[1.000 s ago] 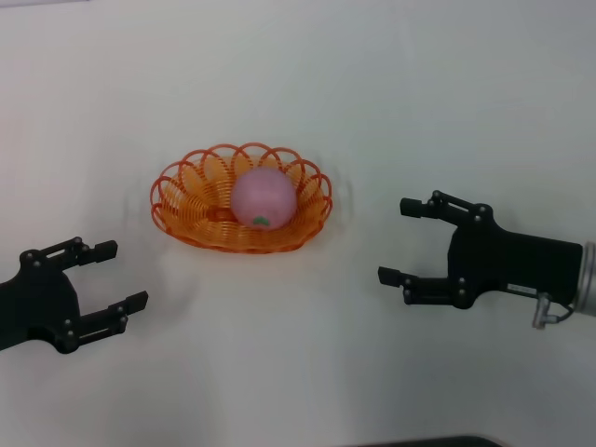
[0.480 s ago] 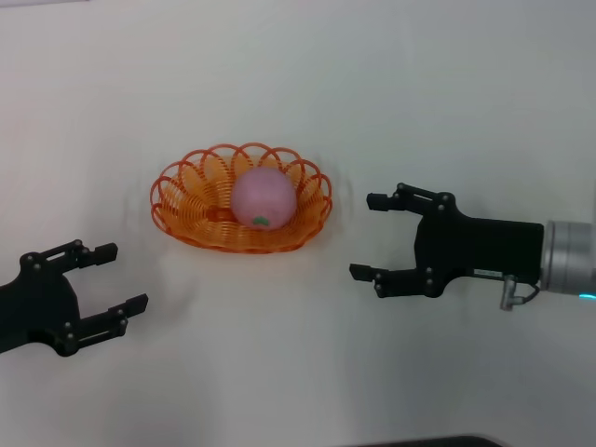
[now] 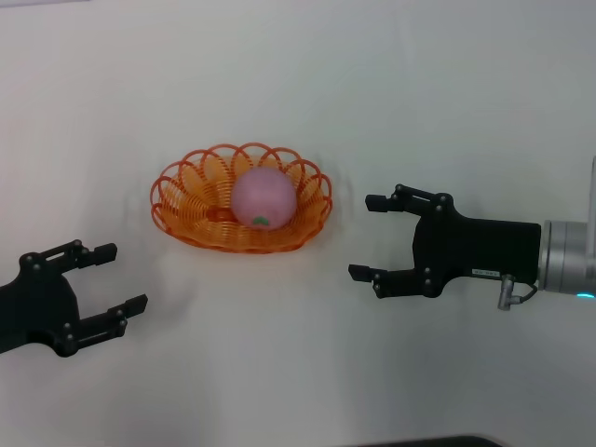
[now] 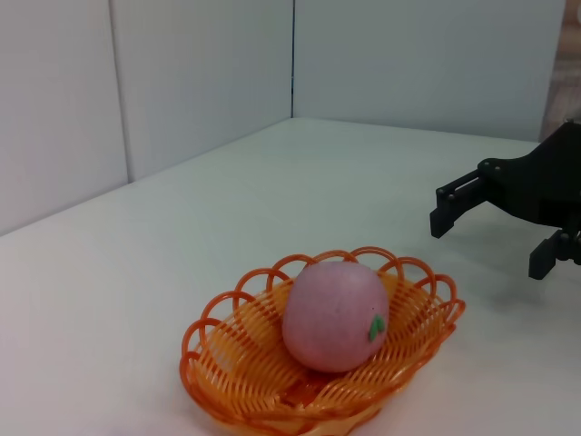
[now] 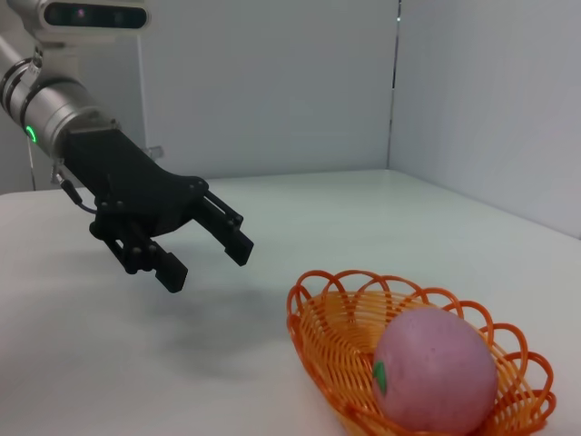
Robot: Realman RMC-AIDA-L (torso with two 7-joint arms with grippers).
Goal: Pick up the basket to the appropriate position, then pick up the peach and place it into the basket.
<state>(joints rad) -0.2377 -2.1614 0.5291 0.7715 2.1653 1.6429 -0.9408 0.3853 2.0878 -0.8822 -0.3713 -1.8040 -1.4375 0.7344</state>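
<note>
Hovering wide-open at the near left, the black left gripper (image 3: 110, 277) is idle, the round pink peach (image 3: 264, 196) sits in the oval orange wire-look basket (image 3: 177, 214), and the spread-fingered right gripper (image 3: 369, 237), if it advances, could shove the basket.

Two matte black two-fingered grippers on the robot's arms

The right gripper (image 3: 371, 237) joins a silver wrist cuff (image 3: 566, 259) with a small teal light and, seemingly, a thin cable; the left gripper (image 3: 117, 277) shows pale screw heads.
</note>
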